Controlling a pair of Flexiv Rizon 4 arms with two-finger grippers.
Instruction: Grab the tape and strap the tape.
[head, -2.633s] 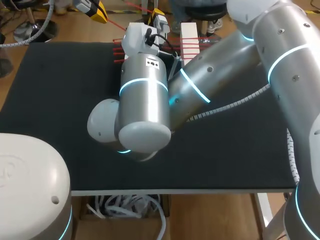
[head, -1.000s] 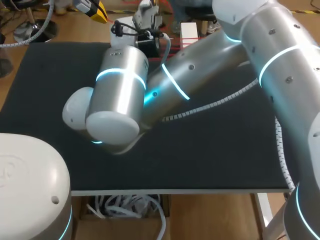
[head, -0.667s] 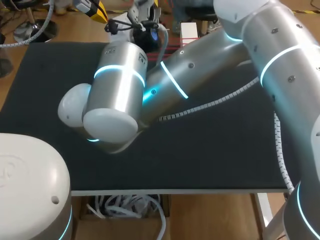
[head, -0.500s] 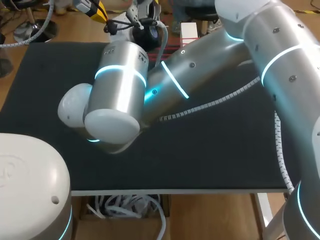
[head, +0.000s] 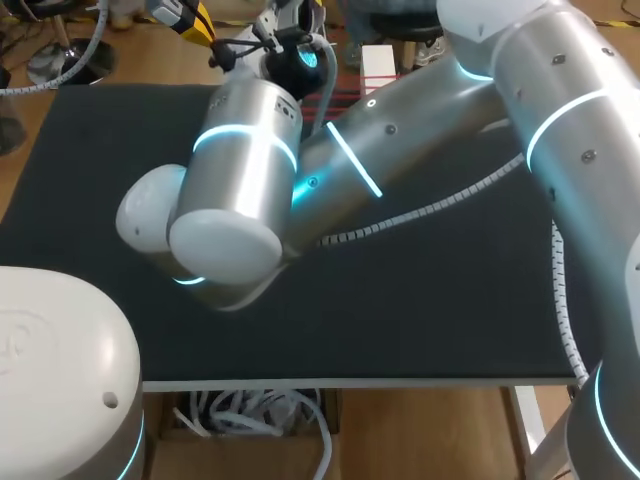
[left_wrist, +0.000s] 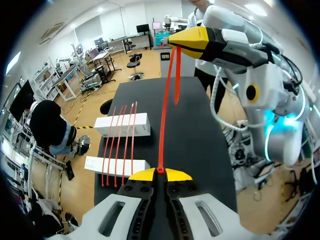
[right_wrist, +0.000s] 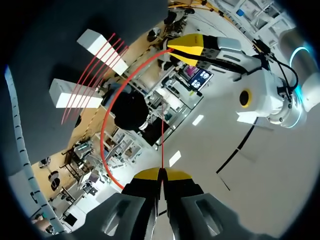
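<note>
A thin red tape (left_wrist: 167, 100) stretches in the air between my two grippers, over the far side of the black table (head: 450, 300). My left gripper (left_wrist: 160, 172) is shut on one end of it. The other end is pinched in my right gripper (left_wrist: 192, 42), with a short tail hanging below the tips. In the right wrist view the same tape (right_wrist: 103, 135) bows in a wide arc from my right gripper (right_wrist: 161, 174) to the left gripper's yellow tips (right_wrist: 192, 50). From the head view my right arm (head: 400, 120) reaches across to the far edge.
Two white boxes (left_wrist: 122, 125) (left_wrist: 115, 165) lie side by side at the table's far edge, with several more red tapes (left_wrist: 120, 145) laid across them. One box (head: 378, 65) shows in the head view beside my right arm's wrist.
My right arm has risen a little and its wrist has turned. Both grippers have stayed shut on the tape.
</note>
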